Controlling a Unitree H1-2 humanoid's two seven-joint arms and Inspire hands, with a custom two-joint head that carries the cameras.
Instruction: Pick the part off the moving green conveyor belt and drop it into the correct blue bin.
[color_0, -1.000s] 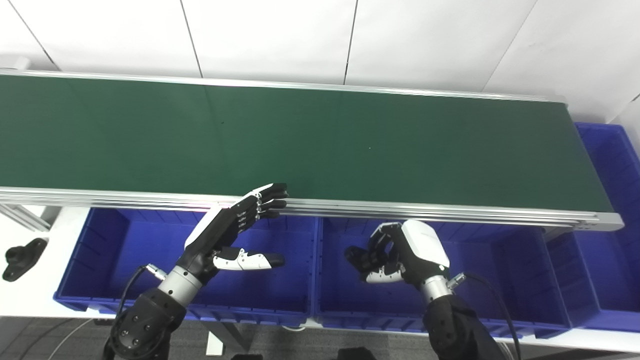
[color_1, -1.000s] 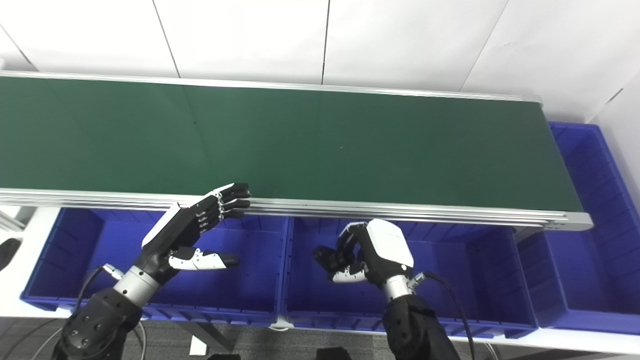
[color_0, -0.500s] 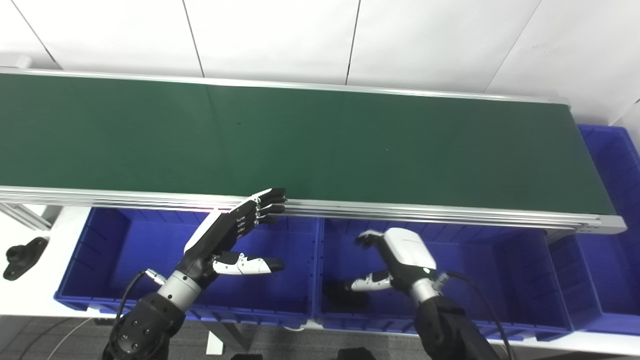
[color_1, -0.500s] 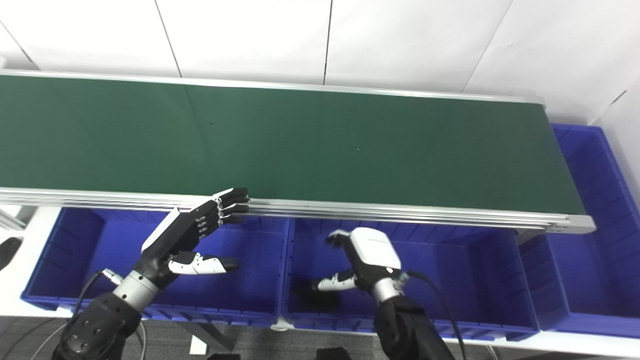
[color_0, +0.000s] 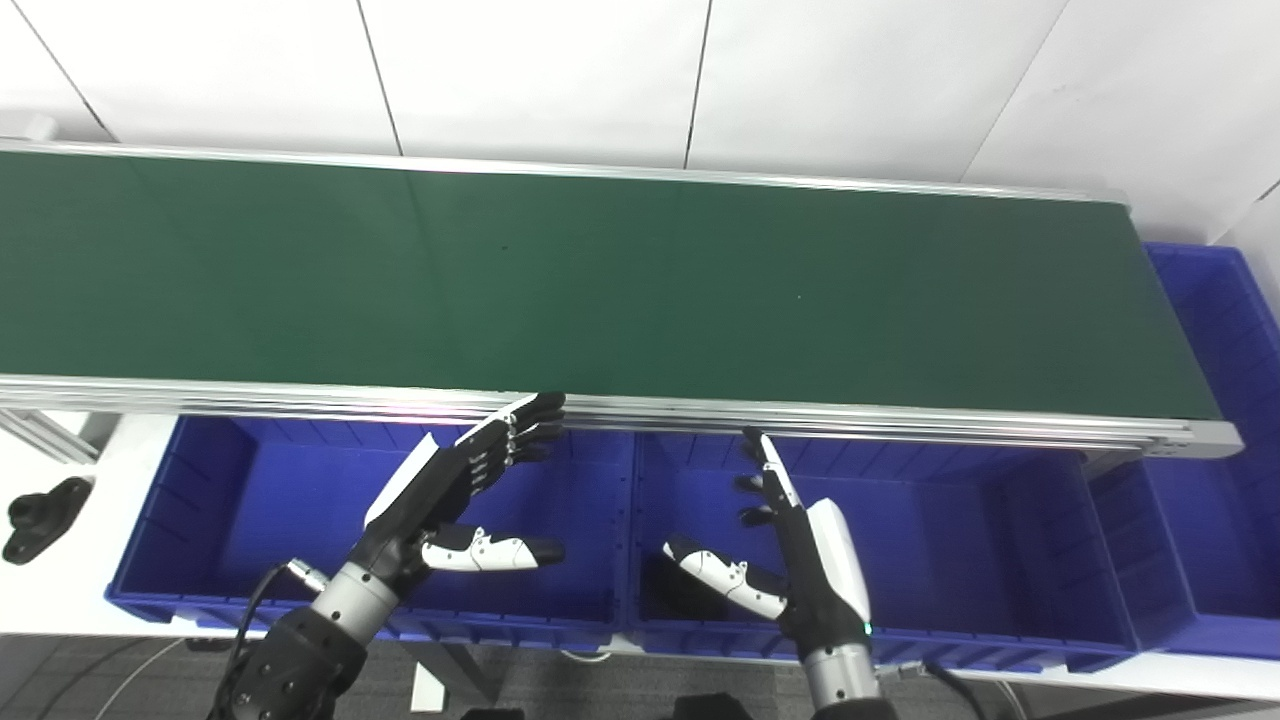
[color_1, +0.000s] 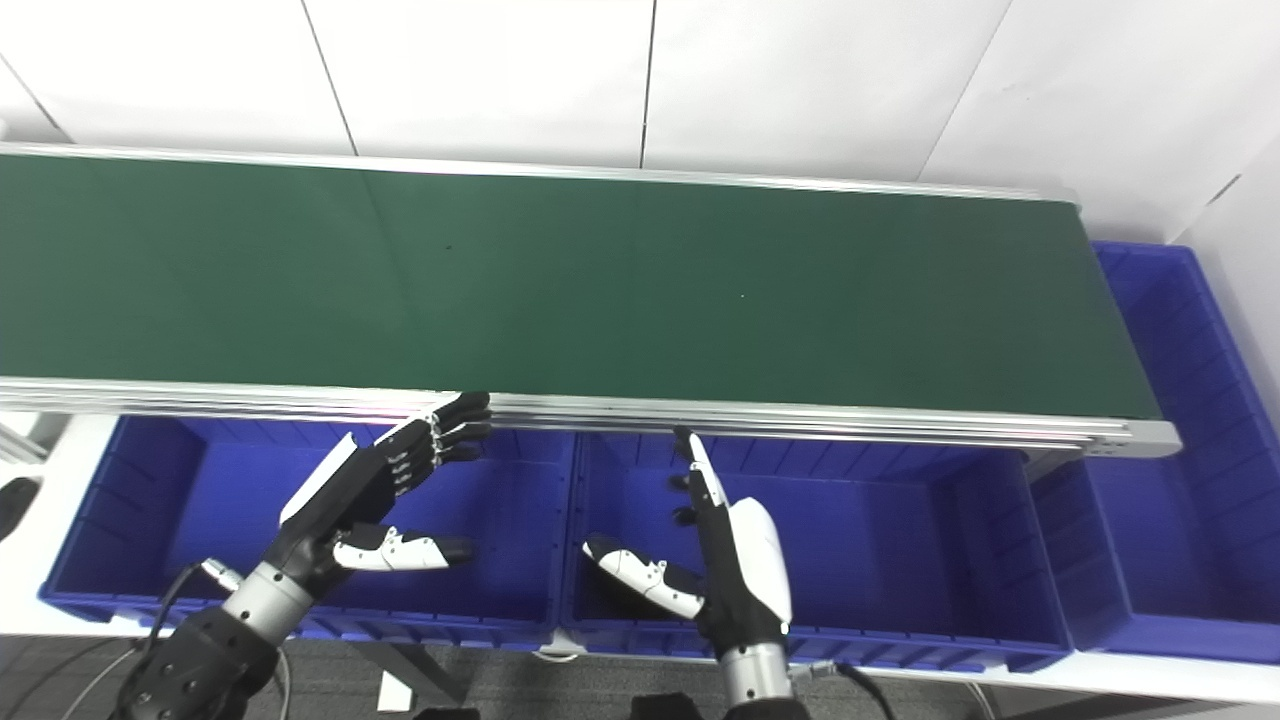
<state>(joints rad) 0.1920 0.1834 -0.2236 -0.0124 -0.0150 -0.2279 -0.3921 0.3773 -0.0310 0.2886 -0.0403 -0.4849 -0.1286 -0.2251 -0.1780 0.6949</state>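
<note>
The green conveyor belt (color_0: 640, 285) has nothing on it. The black part (color_0: 685, 598) lies at the near left corner of the middle blue bin (color_0: 960, 560), mostly hidden behind the right hand (color_0: 800, 560). That hand is spread wide and holds nothing. The left hand (color_0: 450, 490) is spread wide too, above the left blue bin (color_0: 230, 500), fingertips by the belt's near edge.
</note>
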